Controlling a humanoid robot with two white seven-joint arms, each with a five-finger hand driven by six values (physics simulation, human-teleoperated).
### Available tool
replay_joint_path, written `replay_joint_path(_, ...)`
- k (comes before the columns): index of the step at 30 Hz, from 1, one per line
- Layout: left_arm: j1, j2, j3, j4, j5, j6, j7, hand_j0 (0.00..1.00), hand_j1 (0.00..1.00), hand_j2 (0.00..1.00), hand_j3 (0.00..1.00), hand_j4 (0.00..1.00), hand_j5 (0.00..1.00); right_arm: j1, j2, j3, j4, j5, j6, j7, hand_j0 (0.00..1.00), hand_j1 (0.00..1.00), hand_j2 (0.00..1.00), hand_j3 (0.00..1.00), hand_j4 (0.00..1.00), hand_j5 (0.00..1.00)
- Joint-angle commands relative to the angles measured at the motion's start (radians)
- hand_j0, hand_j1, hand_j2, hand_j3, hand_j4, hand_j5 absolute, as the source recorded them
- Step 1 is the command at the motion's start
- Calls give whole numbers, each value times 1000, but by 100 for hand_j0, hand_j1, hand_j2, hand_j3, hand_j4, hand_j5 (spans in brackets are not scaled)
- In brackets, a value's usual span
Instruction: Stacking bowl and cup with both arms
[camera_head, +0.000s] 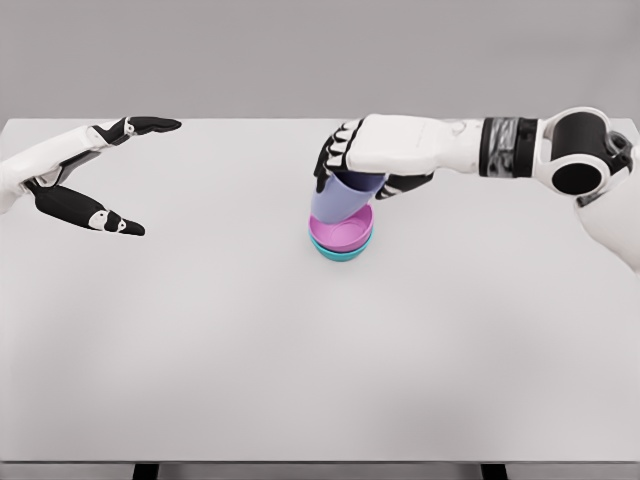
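A pink bowl (345, 235) sits nested in a teal bowl (340, 254) near the middle of the white table (300, 350). A lavender cup (338, 197) is tilted, its base above the pink bowl. My right hand (365, 165) is curled around the cup's upper part from above and behind, arm stretching in from the right. My left hand (130, 175) hovers at the far left of the table, thumb and fingers spread wide, holding nothing.
The table's far edge runs just behind both hands, against a grey wall. Dark table legs (145, 470) show under the near edge.
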Motion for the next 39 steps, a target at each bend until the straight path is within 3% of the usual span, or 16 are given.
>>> replay_joint_path(1, 0, 0, 0, 0, 8, 2, 0, 100, 100, 100, 100, 100, 100, 0, -2, 12, 6, -6, 3, 0, 67, 67, 67, 67, 67, 67)
replay_joint_path(25, 9, -3, 2, -2, 8, 2, 0, 100, 100, 100, 100, 100, 100, -2, 2, 67, 38, 7, 3, 0, 69, 69, 69, 69, 69, 69)
replay_joint_path(26, 9, -3, 2, -2, 8, 2, 0, 100, 100, 100, 100, 100, 100, -2, 2, 67, 38, 7, 3, 0, 74, 74, 74, 74, 74, 74)
replay_joint_path(28, 9, -3, 2, -2, 8, 2, 0, 100, 100, 100, 100, 100, 100, -2, 1, 68, 35, 8, 3, 0, 99, 99, 99, 99, 99, 99)
replay_joint_path(33, 9, -3, 2, -3, 8, 2, 0, 100, 100, 100, 100, 100, 100, -3, -4, 67, 32, 10, 3, 0, 100, 100, 100, 100, 100, 100)
replay_joint_path(36, 9, -3, 5, -3, 8, 2, 0, 100, 100, 100, 100, 100, 100, -9, -16, 39, 26, 10, 3, 0, 100, 100, 100, 100, 100, 100)
replay_joint_path(39, 11, -5, 22, -3, 7, 2, 0, 100, 100, 100, 100, 100, 100, 5, -68, -123, -60, 2, 3, 0, 100, 100, 100, 100, 100, 100)
